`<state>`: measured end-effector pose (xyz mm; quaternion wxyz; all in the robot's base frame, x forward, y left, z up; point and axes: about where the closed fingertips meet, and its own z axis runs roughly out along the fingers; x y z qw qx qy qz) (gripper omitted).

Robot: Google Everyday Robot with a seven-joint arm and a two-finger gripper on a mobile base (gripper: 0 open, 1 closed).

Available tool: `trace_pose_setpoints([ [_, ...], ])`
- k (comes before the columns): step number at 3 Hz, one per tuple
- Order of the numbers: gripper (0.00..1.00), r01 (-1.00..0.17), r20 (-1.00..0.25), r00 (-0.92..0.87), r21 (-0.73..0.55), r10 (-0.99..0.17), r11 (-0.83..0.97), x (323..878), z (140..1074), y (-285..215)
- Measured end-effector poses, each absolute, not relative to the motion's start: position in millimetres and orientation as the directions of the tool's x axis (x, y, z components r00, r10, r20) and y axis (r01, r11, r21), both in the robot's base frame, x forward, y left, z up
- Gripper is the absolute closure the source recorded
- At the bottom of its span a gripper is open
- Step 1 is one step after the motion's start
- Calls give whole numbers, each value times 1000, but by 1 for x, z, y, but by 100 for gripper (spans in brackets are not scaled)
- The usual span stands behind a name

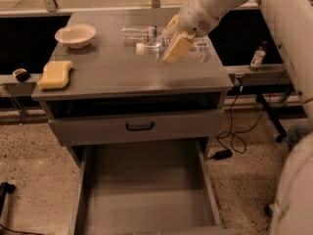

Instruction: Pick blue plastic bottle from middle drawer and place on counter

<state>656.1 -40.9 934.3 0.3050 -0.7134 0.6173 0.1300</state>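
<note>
My gripper [175, 40] is over the right part of the counter [112, 72], shut on the blue plastic bottle [190, 51]. The bottle lies sideways in the tan fingers [177, 48], its white cap [140, 48] pointing left, a little above the counter top. The middle drawer [146, 190] stands pulled out below, its flat grey floor bare. The arm comes in from the upper right.
A second clear bottle [139, 33] lies on the counter behind the held one. A white bowl [75, 35] sits at the back left and a yellow sponge [55, 74] at the left edge. The upper drawer front with a black handle [140, 127] is closed. A small dark bottle [257, 57] stands at right.
</note>
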Motion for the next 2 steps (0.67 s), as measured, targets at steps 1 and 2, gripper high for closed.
trace_pose_setpoints([
  [1,100,-959,-611,134,-280,-780,55,702,917,-14],
  [2,85,-965,-620,53,-233,-783,119,735,888,3],
])
